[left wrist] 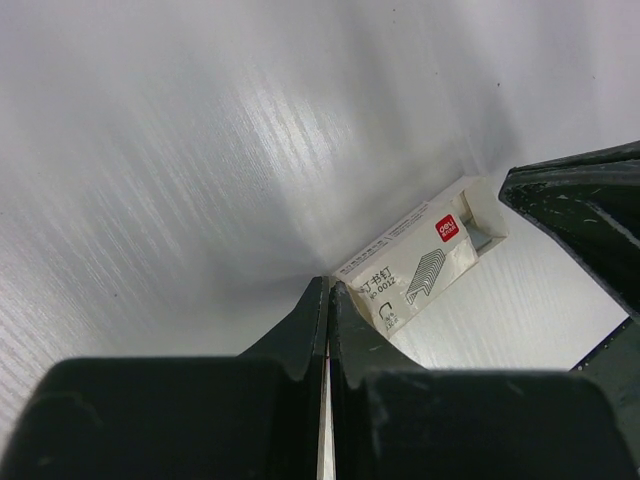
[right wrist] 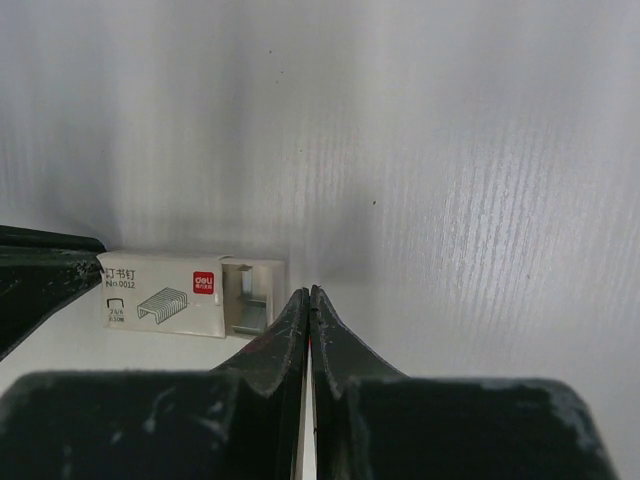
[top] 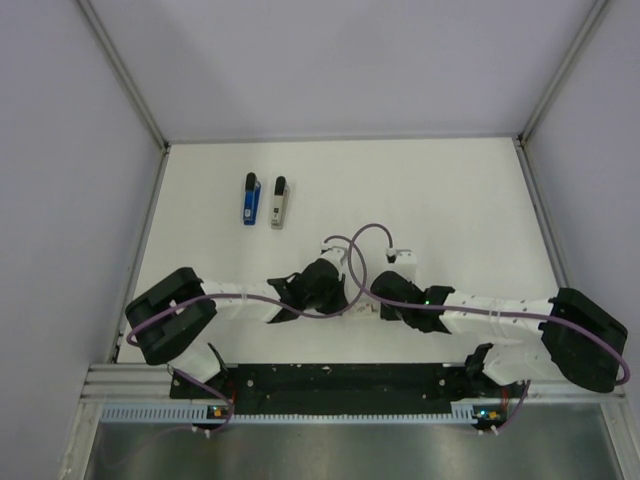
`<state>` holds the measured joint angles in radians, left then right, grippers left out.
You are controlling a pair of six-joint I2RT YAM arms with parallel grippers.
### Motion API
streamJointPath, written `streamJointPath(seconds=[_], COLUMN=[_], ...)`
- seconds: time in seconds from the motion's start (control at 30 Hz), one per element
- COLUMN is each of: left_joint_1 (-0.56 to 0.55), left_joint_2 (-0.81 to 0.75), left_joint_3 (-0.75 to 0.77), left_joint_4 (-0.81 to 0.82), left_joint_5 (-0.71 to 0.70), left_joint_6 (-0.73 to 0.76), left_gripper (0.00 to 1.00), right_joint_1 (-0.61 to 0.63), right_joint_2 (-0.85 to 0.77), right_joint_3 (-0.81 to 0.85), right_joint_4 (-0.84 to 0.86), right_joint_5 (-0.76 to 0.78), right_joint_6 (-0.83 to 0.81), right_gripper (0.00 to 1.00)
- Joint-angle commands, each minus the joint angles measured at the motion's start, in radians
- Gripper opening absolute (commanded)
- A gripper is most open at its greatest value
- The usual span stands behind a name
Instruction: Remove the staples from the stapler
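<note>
The stapler (top: pixel 250 199), blue with black ends, lies flat at the far left of the white table. It does not show in either wrist view. A grey piece with a black far end (top: pixel 279 203) lies parallel just to its right. My left gripper (top: pixel 345 300) (left wrist: pixel 328 285) is shut and empty, low over the table's near middle and well short of the stapler. My right gripper (top: pixel 385 303) (right wrist: pixel 309 292) is shut and empty, facing the left one.
A small white staple box (left wrist: pixel 420 265) (right wrist: pixel 180 295) with a red logo lies between the two gripper tips, with staples showing in its open end (right wrist: pixel 245 300). Grey walls enclose the table on three sides. Purple cables loop over the wrists (top: pixel 365 235).
</note>
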<state>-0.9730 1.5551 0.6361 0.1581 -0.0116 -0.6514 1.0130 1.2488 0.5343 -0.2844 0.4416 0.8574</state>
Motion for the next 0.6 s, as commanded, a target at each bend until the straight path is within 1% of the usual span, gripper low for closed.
streamJointPath(seconds=[0.0, 0.57], left_joint_1=[-0.01, -0.023], left_joint_2=[0.013, 0.03], left_joint_3=[0.019, 0.031], left_joint_4=[0.009, 0.015], left_joint_5=[0.007, 0.007], left_joint_6=[0.009, 0.001], left_gripper=[0.0, 0.0], right_joint_1=[0.013, 0.015], right_joint_2=[0.031, 0.093], right_joint_3=[0.019, 0.044], right_joint_4=[0.071, 0.152], right_joint_5=[-0.035, -0.127], right_joint_6=[0.005, 0.019], right_gripper=[0.0, 0.0])
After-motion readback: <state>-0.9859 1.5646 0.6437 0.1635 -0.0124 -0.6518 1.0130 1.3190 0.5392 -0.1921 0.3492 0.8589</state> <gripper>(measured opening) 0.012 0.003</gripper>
